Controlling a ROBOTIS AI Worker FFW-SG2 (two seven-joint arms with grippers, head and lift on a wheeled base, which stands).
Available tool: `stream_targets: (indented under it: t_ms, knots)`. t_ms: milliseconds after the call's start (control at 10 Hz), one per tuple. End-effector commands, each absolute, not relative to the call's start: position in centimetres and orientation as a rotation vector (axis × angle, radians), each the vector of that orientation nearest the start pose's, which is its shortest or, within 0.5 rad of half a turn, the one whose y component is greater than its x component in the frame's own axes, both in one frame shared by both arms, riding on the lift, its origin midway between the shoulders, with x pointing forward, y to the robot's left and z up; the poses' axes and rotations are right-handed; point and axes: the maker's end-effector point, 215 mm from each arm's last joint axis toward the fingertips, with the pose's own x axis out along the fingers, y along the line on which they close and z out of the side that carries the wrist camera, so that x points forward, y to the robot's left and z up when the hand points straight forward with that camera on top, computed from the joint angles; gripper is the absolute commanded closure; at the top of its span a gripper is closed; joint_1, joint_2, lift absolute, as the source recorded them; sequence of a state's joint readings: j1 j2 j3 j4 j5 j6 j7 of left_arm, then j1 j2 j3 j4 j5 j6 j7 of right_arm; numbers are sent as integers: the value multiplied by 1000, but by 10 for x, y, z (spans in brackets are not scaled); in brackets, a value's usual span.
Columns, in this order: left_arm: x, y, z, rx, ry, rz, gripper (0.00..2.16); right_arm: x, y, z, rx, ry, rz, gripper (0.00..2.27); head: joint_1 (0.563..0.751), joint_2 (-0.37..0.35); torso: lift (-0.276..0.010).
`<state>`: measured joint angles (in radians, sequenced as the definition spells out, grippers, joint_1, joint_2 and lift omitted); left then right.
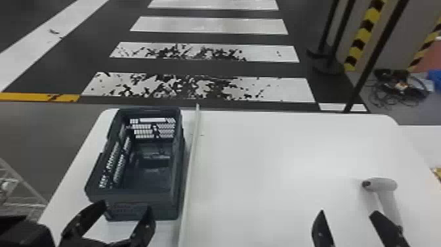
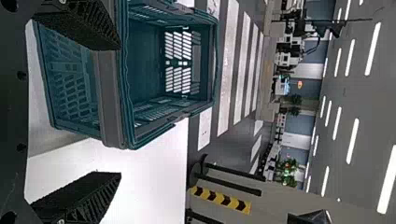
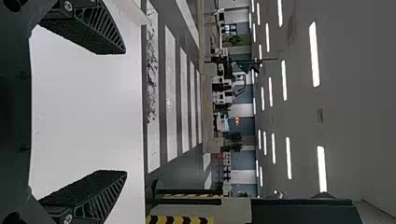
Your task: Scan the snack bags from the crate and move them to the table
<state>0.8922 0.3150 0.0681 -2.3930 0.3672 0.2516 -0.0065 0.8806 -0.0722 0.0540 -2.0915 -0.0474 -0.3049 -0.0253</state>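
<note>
My left end effector (image 1: 127, 207) spread by crate (image 1: 164, 210); my right end effector (image 1: 347, 213) spread near scanner (image 1: 382, 184) on table (image 1: 279, 147).

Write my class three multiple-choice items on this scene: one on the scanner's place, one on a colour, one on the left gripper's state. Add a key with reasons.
1. Where is the scanner?
A) In the crate
B) On the floor
C) On the right part of the table

2. What colour is the table?
A) White
B) Red
C) Green

3. How are the left gripper's fingers?
A) Shut on a bag
B) Apart, with nothing between them
C) Shut on the scanner

Key:
1 C: the head view shows it there.
2 A: its top is white in all three views.
3 B: a gap separates the fingertips in the left wrist view.
</note>
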Motion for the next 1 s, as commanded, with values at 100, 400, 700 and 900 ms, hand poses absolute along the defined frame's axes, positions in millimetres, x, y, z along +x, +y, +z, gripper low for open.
stream_targets:
  t_ms: [100,400,700,900]
  knots:
    - [326,226,-346,-84,312,-200,26,296,-215,-355,34,18,40,76,695,27,-95]
    - [320,226,-355,-112,325,-196,26,295,-222,-355,28,19,34,76,695,10,-95]
    - [321,228,-356,-115,319,-188,26,297,-221,-362,29,29,37,76,695,10,-95]
    - [322,228,-356,-116,316,-190,26,298,-220,-363,26,24,41,76,695,13,-95]
